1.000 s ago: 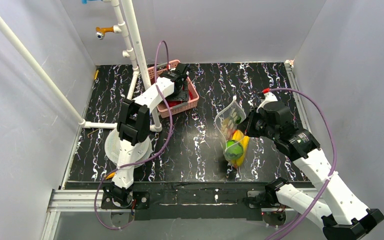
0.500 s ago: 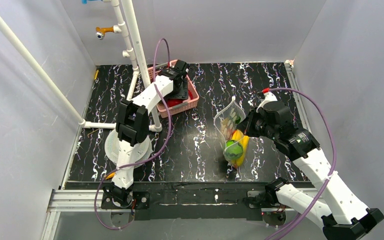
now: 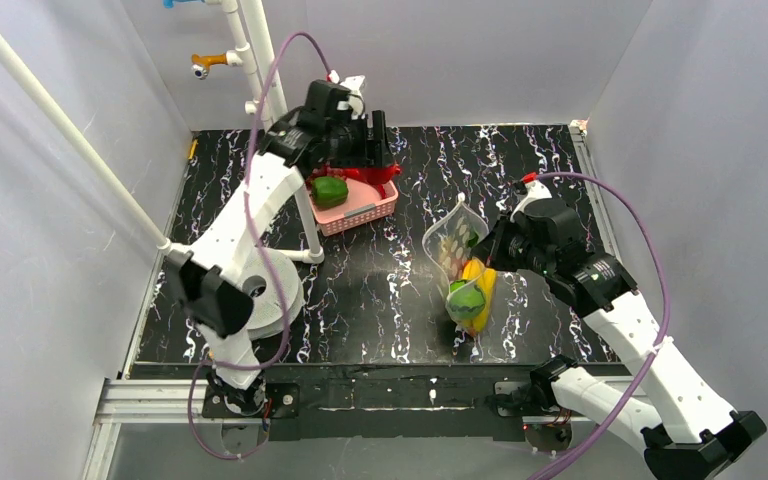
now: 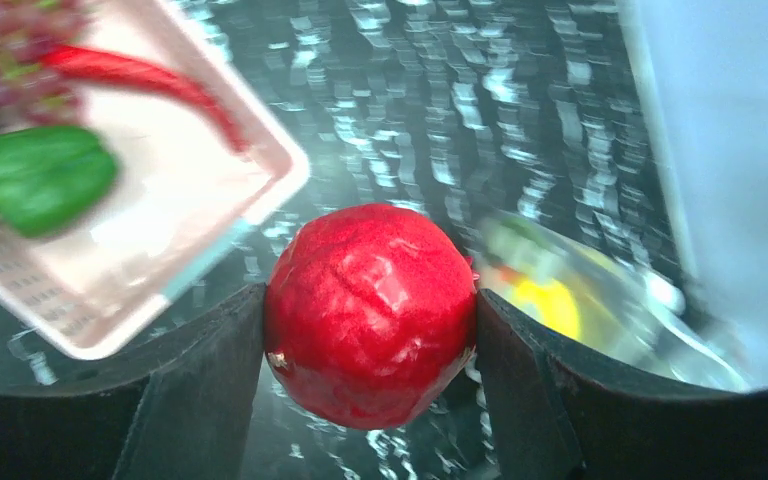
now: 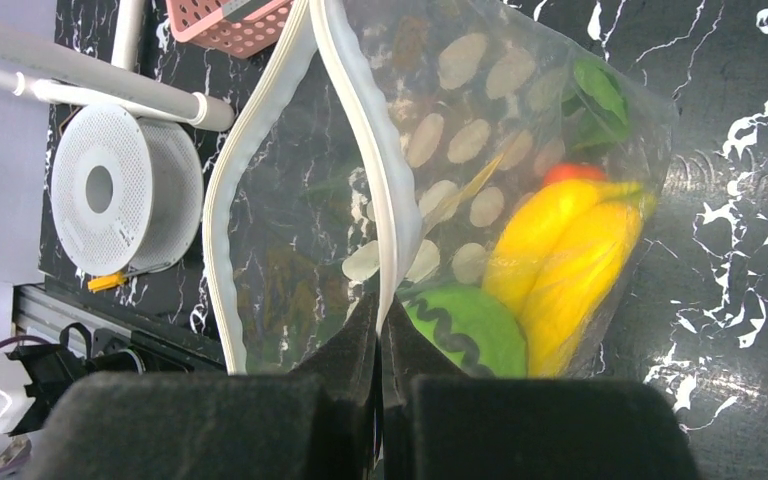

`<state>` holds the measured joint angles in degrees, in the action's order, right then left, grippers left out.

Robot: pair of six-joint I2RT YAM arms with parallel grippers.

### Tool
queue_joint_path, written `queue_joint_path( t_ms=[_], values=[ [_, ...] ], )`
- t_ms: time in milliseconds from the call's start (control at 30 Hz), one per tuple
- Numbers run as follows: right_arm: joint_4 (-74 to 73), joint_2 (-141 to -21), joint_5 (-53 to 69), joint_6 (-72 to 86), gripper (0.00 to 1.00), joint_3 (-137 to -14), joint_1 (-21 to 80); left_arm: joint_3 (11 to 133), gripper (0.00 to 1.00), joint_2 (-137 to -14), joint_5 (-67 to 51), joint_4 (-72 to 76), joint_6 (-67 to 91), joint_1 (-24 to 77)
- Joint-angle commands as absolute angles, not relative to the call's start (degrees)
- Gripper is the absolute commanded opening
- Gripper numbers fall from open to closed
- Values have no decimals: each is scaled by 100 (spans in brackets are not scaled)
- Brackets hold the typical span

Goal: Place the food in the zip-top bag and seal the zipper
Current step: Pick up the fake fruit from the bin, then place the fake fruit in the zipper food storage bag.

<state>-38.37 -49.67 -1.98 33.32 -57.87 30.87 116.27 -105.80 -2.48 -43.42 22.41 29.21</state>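
Banana [image 3: 479, 283] and green fruit [image 3: 467, 298] lie in the bag [image 3: 450, 238] — right gripper [image 5: 380, 325] pinches its rim; left gripper [image 4: 371, 335] clamps a red fruit [image 4: 365, 290] well away — basket [image 3: 365, 212] food, sealing remain.

Your L arm [image 3: 250, 200] is stretched far fwd, L gripper [image 4: 370, 320] squeezing a red fruit [image 4: 360, 270] btwn both fingers. R arm [image 3: 620, 310] is bent inward, R gripper [image 5: 380, 330] pinched tight on the zip-top bag [image 5: 520, 120] rim.
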Motion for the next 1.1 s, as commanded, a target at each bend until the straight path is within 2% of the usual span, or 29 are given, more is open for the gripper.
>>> queue_joint_path(
  t_ms=[0,133,267,467,867,967,1067],
  values=[
    [-3447,-5090,-38,3383,1,-6140,3085,10501,37,-9191,-2715,-3177,2344,2900],
    [-3305,-5224,280,3409,1,-6198,3085,9212,39,-8276,-4025,-1359,3093,2923],
    [-3173,-5310,460,3461,1,-6238,3086,8433,39,-7804,-4391,-306,3253,3182],
    [-3095,-5325,606,3525,1,-6258,3087,8088,38,-7787,-3450,-496,2629,4047],
    [-3176,-5144,580,3523,1,-6171,3085,8150,42,-8541,-2746,-1200,2308,4180],
    [-3158,-5154,604,3521,1,-6159,3087,8264,51,-8687,-2796,-1343,2310,4180],
    [-3152,-5166,625,3519,1,-6157,3090,8358,66,-8779,-2793,-1430,2307,4184]
  ],
)
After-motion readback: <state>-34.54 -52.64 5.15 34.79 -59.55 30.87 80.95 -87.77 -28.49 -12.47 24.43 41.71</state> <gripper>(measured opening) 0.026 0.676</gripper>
